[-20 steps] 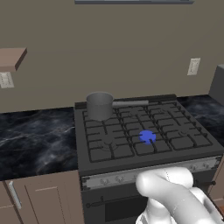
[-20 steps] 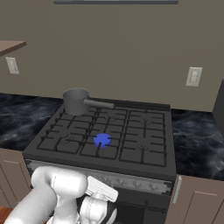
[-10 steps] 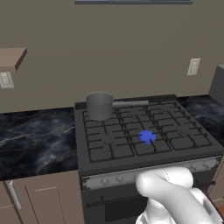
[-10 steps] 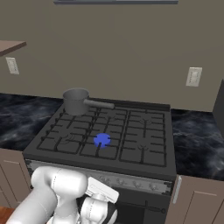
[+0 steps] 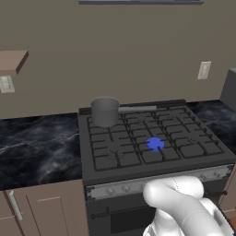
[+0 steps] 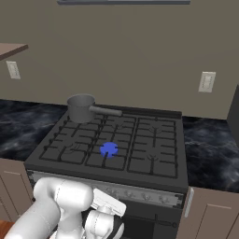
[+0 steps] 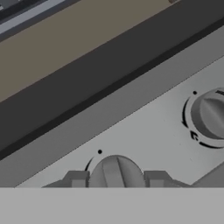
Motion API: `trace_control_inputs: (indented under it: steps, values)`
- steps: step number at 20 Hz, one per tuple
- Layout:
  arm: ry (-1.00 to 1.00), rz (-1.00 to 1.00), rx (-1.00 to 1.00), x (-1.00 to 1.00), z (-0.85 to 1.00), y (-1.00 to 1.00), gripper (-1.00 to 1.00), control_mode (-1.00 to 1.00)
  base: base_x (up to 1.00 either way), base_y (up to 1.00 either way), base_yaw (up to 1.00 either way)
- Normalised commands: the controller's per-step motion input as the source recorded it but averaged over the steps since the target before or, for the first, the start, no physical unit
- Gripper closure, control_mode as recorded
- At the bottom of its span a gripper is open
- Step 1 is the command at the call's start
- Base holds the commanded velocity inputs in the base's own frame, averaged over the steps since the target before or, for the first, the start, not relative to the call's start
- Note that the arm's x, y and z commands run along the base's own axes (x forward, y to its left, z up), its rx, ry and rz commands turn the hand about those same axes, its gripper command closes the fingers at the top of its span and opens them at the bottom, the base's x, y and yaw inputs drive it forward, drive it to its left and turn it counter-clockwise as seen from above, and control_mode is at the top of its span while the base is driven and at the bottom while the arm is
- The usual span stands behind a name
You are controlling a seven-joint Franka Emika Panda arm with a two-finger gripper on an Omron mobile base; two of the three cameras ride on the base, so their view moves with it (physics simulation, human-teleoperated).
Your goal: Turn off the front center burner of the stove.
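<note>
My gripper (image 7: 116,180) has just clamped: the jaws stood wide a second ago, and now they sit closed on a knob (image 7: 115,173) of the silver front strip (image 7: 144,131), one fingertip (image 7: 76,178) on each side of it. The base views look the same as half a second back, so nothing else has moved. I read this as the grasp being made; the turn itself is not yet done, since the flame is still lit.

The burner (image 5: 155,144) sits in the front row, middle of the stove (image 5: 115,170), under the black grates, showing a bright blue blob; from the right side it reads the same (image 6: 109,149). The other burners look dark. A grey pot (image 5: 105,111) stands on the back left burner, handle pointing right, well apart from the flame.

A second knob (image 7: 209,116) sits to the upper right in the hand view, untouched. I cannot confirm from these views that the knob I hold is the one for the front centre burner; the flame going out would tell me.
</note>
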Motion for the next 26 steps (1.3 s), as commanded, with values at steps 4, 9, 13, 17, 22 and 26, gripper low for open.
trace_control_inputs:
  steps: [4,9,13,17,22,26]
  values:
    - [-0.07,0.00,0.10,-0.01,0.31,0.24,1.00,-1.00,0.00,0.00,0.00]
    - [-0.06,0.00,0.25,-0.06,0.34,0.22,1.00,-1.00,0.00,0.00,0.00]
    - [-0.04,0.00,0.34,0.00,0.31,0.14,1.00,-1.00,0.00,0.00,0.00]
    - [-0.06,0.00,0.36,0.00,0.26,0.15,1.00,-1.00,0.00,0.00,0.00]
    - [-0.03,0.04,0.38,0.12,0.29,0.18,1.00,-1.00,0.00,0.00,0.00]
    - [-0.02,0.09,0.41,0.05,0.27,0.27,1.00,-1.00,0.00,0.00,0.00]
